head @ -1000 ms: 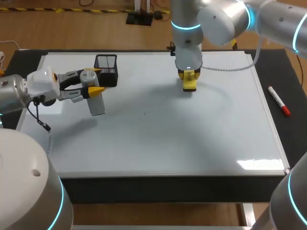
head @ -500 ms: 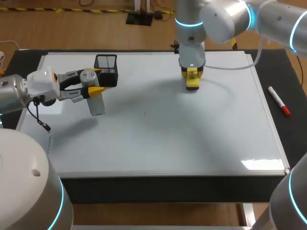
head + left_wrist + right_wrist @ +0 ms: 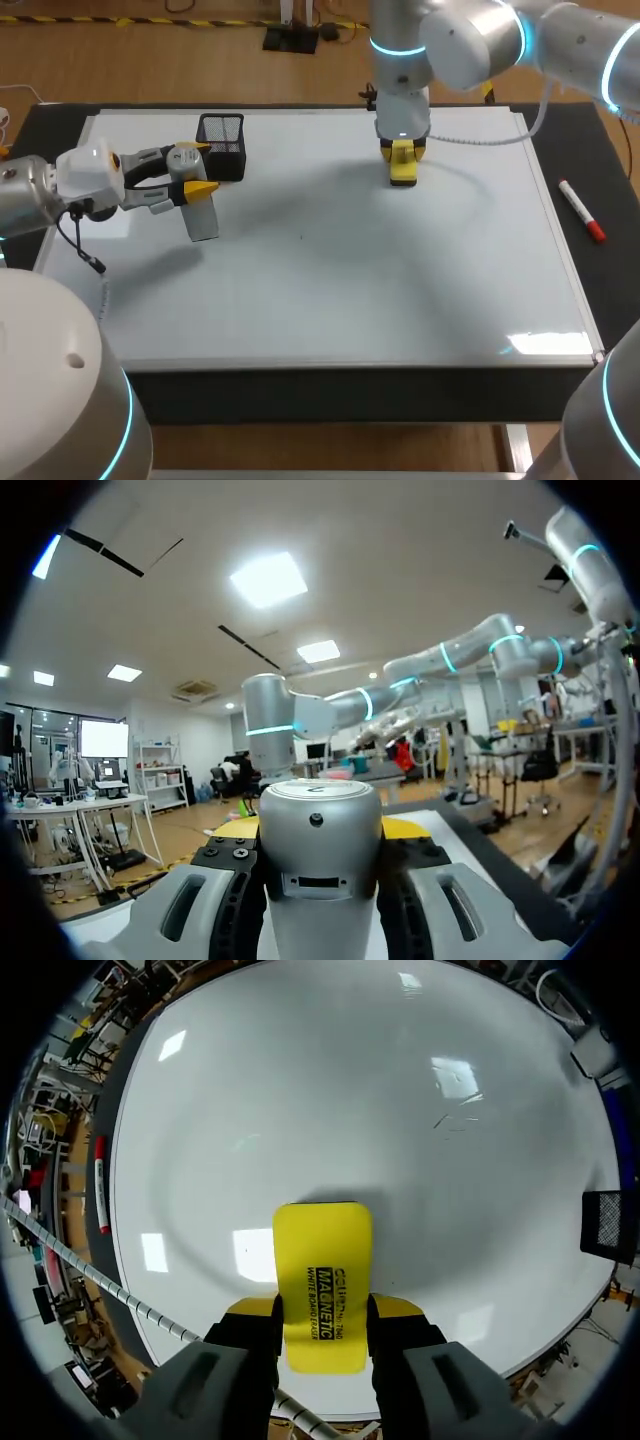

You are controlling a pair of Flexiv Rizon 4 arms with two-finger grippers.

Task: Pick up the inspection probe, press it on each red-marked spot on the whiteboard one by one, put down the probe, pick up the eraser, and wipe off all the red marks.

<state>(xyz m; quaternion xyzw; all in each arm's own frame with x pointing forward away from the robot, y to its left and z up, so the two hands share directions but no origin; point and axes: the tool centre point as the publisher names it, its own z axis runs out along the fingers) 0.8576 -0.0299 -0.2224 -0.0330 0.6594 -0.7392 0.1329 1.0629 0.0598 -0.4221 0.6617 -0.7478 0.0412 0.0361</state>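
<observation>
While the yellow block eraser (image 3: 402,174) sits clamped between the fingers of my right gripper (image 3: 322,1309), face down on the glossy white whiteboard (image 3: 330,290) at the upper middle of the frame, I judge the wiping step nearly finished, since no red marks show. My left gripper (image 3: 198,168), at the left, is closed on the grey cylindrical inspection probe (image 3: 202,212) above the board. Next I would let go of the eraser on the board, then lift off.

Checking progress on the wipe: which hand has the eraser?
The right hand, shut on the yellow eraser; the left hand holds the silver probe instead.
</observation>
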